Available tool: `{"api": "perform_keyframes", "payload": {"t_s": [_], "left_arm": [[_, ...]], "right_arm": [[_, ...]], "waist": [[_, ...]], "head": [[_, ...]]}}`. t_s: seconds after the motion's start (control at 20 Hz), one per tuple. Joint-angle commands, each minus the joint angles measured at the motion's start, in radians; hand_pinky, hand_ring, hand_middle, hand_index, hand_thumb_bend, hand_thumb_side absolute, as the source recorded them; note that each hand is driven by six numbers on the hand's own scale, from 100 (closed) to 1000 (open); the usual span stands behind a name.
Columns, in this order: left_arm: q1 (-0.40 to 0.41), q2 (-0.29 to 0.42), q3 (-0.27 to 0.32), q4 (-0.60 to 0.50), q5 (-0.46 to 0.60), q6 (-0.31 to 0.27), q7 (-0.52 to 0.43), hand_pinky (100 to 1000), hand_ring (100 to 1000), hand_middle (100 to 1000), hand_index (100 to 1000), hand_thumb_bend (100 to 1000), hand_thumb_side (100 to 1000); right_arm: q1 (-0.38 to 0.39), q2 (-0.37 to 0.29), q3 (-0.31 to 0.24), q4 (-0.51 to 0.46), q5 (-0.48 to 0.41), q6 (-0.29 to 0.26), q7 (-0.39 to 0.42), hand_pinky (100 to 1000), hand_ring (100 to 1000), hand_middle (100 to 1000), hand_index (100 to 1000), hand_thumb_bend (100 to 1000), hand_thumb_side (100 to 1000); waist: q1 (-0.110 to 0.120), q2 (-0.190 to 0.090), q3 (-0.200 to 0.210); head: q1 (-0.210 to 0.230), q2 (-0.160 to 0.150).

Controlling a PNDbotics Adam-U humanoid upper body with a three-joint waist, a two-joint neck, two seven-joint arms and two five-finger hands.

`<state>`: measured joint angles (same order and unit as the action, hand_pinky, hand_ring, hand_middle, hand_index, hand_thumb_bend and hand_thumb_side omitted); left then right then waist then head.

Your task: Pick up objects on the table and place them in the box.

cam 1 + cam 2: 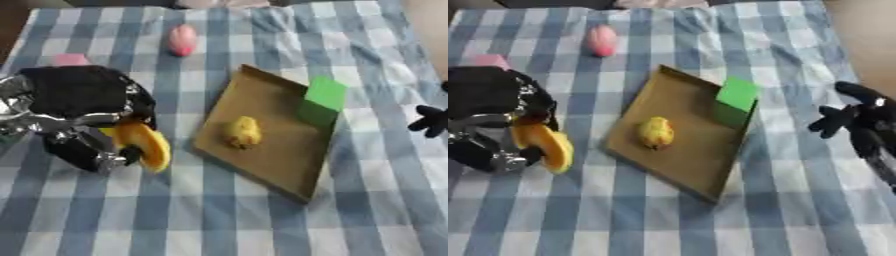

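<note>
A flat brown cardboard box (276, 150) lies tilted in the middle of the checked cloth. Inside it sit a small yellow lumpy object (242, 132) and a green block (322, 100) at its right rim. My left hand (96, 145) is at the left, black and silver, with its fingers curled round a curved yellow-orange object (146, 145) just left of the box. My right hand (864, 122) hovers at the right edge, apart from the box, fingers spread and holding nothing. A pink egg-shaped object (182, 39) lies on the cloth at the back.
A small pink flat piece (70, 60) lies at the back left, partly behind my left arm. The table's far right corner (859, 30) shows bare brown surface. Blue and white checked cloth (219, 220) covers the front.
</note>
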<state>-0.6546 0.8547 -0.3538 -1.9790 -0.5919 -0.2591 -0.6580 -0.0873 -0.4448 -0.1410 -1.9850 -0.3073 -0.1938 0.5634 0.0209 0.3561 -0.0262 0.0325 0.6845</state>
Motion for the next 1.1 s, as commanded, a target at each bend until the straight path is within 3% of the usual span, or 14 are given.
{"api": "perform_keyframes", "payload": {"t_s": [0.05,0.25,0.4,0.65,0.85,1.05,1.1], "left_arm": [[-0.057,-0.009,0.03,-0.021,0.038,-0.001,0.016,683,591,494,656,100,222],[-0.147,-0.094,0.016,-0.014,0.081,0.045,0.003,679,580,485,646,100,238],[-0.165,-0.109,0.01,-0.013,0.093,0.06,-0.004,669,574,487,664,100,252],[-0.266,-0.21,-0.044,0.045,0.151,0.055,0.017,669,577,492,672,100,255],[-0.345,-0.31,-0.07,0.096,0.119,0.076,0.017,665,579,493,670,100,249],[-0.348,-0.416,-0.093,0.162,0.056,0.091,0.015,665,579,494,672,100,254],[-0.345,-0.442,-0.094,0.18,0.039,0.091,0.015,665,579,495,673,100,220]], "right_arm": [[-0.001,-0.02,-0.009,-0.015,-0.007,-0.002,0.0,991,724,559,975,100,497],[-0.001,-0.027,-0.009,-0.015,-0.014,-0.004,-0.002,990,724,559,975,100,491],[-0.003,-0.029,-0.007,-0.015,-0.016,-0.006,-0.002,988,724,560,974,100,475],[-0.027,-0.033,0.011,-0.015,-0.048,-0.008,0.009,988,725,561,975,100,475],[-0.036,-0.037,-0.002,-0.015,-0.058,-0.006,-0.006,987,727,564,975,100,470],[-0.04,-0.047,-0.011,-0.015,-0.068,-0.014,-0.023,986,728,565,974,100,470],[-0.041,-0.049,-0.012,-0.015,-0.07,-0.018,-0.025,985,728,565,974,100,482]], "waist": [[0.001,-0.026,0.002],[0.001,-0.033,0.004],[-0.001,-0.035,0.003],[-0.002,-0.042,-0.045],[0.002,-0.037,-0.039],[0.003,-0.037,-0.03],[0.003,-0.037,-0.027]], "head": [[-0.007,-0.007],[-0.01,-0.005],[-0.007,-0.004],[0.031,-0.002],[0.027,-0.011],[0.024,-0.012],[0.025,-0.011]]}}
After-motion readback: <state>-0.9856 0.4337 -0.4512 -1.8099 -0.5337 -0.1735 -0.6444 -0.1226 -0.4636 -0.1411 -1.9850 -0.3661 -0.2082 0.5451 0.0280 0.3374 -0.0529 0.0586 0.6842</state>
